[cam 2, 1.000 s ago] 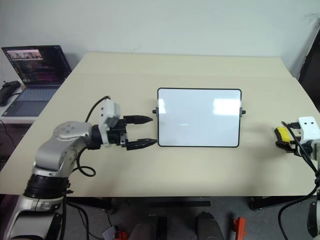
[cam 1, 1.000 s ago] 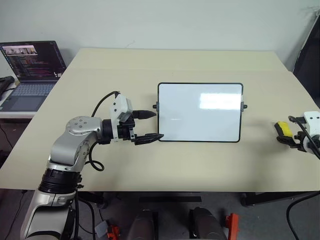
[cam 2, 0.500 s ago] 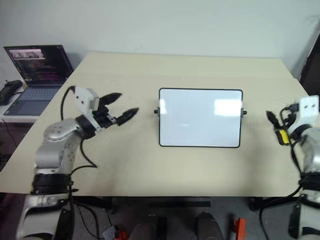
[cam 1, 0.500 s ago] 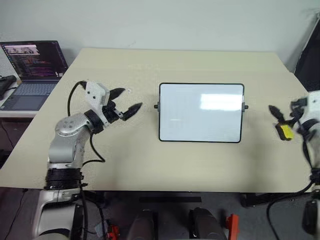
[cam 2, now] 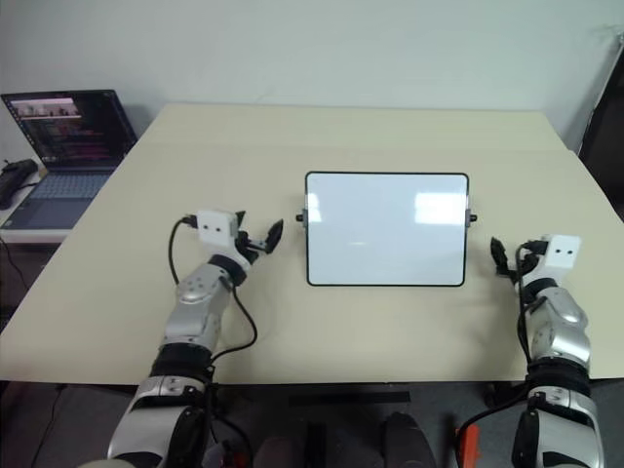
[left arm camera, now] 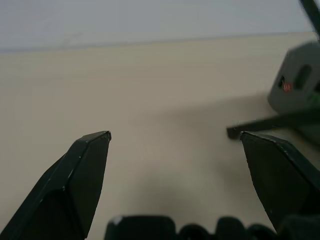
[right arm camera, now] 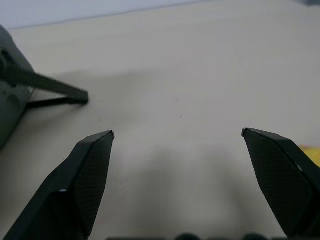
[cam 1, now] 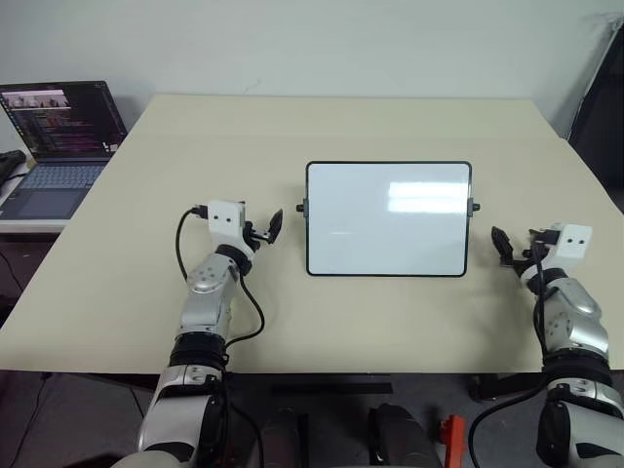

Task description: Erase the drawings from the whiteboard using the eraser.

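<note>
1. Right hand (right arm camera: 177, 132): the two black fingers stand wide apart, as open as they go. Nothing is between them; bare surface (cam 1: 292, 322) shows in the gap. The hand points level, away from you.

2. The eraser (right arm camera: 311, 154): you see a sliver of yellow on the surface, just beside the right hand's outer finger, on the side turned away from the whiteboard. The hand does not hold it. So little of it shows that you cannot tell its long axis or which way it points.

3. Left hand (left arm camera: 175, 134): the fingers are spread wide and hold nothing. This hand also points level and forward.

4. The whiteboard (cam 1: 388, 219): it sits between the two hands and slightly ahead of them, near the inner side of each, with neither hand touching it. Its long axis runs across, from one hand toward the other, and its short edges with the small black knobs face the hands. A pale glare patch lies on the half nearer the right hand. A faint short mark shows toward the left hand's half; you cannot tell whether it is marker.

5. Laptop (cam 1: 60, 122): open, with the screen lit, a little ahead of the left hand and well out to its outer side, past the surface's edge.
</note>
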Motion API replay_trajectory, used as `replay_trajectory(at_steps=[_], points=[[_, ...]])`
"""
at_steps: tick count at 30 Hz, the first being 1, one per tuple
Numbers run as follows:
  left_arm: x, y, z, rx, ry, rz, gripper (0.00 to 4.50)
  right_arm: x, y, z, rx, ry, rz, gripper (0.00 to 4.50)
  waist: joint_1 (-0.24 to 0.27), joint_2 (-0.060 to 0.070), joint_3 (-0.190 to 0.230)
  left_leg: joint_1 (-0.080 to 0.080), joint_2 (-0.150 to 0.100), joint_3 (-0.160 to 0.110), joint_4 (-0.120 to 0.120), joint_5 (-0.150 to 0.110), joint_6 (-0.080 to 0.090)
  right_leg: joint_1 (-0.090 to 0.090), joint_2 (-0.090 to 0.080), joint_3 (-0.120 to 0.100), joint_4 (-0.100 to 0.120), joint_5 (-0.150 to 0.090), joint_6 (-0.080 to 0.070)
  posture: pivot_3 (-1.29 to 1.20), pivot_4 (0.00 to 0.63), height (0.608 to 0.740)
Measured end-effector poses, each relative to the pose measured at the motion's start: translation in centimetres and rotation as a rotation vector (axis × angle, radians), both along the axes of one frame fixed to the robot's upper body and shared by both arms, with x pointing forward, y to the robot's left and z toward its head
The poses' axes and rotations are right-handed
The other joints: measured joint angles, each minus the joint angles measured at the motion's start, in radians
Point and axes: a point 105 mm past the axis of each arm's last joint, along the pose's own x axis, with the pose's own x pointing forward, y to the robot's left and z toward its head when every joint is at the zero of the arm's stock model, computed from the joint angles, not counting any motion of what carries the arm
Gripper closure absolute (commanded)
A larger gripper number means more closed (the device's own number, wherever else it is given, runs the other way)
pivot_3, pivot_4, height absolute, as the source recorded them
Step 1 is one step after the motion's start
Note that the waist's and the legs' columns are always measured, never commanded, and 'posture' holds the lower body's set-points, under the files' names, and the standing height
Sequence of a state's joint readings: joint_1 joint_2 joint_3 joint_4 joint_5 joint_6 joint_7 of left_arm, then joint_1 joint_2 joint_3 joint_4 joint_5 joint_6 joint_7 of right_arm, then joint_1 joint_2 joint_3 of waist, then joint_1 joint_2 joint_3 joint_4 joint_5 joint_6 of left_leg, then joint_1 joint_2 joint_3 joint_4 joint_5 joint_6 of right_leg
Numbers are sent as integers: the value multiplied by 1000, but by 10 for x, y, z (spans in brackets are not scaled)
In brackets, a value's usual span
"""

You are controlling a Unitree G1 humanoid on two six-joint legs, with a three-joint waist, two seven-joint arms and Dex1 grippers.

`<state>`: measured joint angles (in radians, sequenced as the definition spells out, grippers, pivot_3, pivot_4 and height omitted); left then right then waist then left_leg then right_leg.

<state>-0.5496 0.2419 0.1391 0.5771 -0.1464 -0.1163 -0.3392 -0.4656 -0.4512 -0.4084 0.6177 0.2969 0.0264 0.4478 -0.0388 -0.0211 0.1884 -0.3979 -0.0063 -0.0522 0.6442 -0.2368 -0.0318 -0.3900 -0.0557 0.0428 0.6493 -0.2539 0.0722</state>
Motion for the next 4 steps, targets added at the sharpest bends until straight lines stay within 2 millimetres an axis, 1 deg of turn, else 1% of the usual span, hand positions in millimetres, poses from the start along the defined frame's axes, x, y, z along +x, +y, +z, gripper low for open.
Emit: replay_trajectory(at_steps=[4], points=[[6, -2, -5, -3, -1, 5, 0, 8, 7, 14, -7, -45, 12, 8, 5, 0, 0, 0, 0, 0, 1, 0, 0, 1, 0, 0, 0, 0, 0, 0, 150, 740]])
